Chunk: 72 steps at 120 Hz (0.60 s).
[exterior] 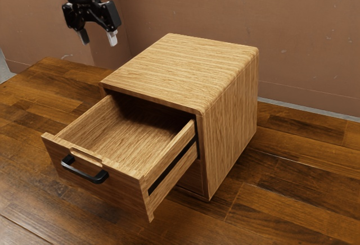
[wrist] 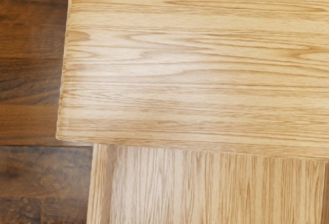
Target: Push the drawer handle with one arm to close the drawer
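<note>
High at the exterior view's upper left hangs my gripper (exterior: 98, 38), its two fingers spread apart with nothing between them. The light wooden drawer (exterior: 121, 138) stands far out of its cabinet (exterior: 180, 65), and its inside is bare. A black bar handle (exterior: 84, 172) is fixed to the drawer's front panel, well below my gripper and not touched by it. In the wrist view, the cabinet top (wrist: 195, 70) lies under my hand, with part of the drawer's interior (wrist: 205, 188) beside its front edge.
A dark wooden plank table (exterior: 281, 183) carries the cabinet. Behind it rises a brown wall (exterior: 225, 9). Dark planks (wrist: 31, 80) run alongside the cabinet in the wrist view.
</note>
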Available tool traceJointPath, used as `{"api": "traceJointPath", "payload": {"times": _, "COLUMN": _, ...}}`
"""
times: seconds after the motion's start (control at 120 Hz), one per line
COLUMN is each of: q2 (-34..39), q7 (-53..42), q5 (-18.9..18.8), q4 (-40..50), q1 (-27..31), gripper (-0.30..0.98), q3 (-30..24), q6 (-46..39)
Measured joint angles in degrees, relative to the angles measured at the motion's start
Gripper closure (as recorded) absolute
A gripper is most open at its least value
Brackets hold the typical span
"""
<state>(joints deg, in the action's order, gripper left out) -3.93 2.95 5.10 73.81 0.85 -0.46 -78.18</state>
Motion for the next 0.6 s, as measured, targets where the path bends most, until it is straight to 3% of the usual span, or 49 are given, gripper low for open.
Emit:
{"api": "traceJointPath", "payload": {"times": 0.2, "q2": 7.31, "q7": 2.22, "q5": -0.29, "q4": 9.03, "q1": 4.25, "gripper": 0.00, "q3": -0.21, "q6": -0.47}}
{"api": "traceJointPath", "payload": {"times": 0.242, "q2": 16.06, "q7": 2.75, "q5": -0.37, "q4": 19.18, "q1": 6.10, "gripper": 0.00, "q3": -3.31, "q6": -2.13}}
{"api": "traceJointPath", "payload": {"times": 0.342, "q2": 37.04, "q7": 4.84, "q5": 0.05, "q4": 41.01, "q1": 2.05, "gripper": 0.02, "q3": -10.75, "q6": -6.19}}
{"api": "traceJointPath", "payload": {"times": 0.458, "q2": 62.03, "q7": 7.12, "q5": 4.61, "q4": 64.62, "q1": 1.87, "gripper": 0.14, "q3": -14.22, "q6": -8.84}}
{"api": "traceJointPath", "payload": {"times": 0.517, "q2": 67.69, "q7": 8.25, "q5": 7.37, "q4": 68.75, "q1": 1.89, "gripper": 0.22, "q3": -17.35, "q6": -7.92}}
{"api": "traceJointPath", "payload": {"times": 0.6, "q2": 70.02, "q7": 10.18, "q5": 10.06, "q4": 70.98, "q1": 1.96, "gripper": 0.34, "q3": -19.02, "q6": -5.88}}
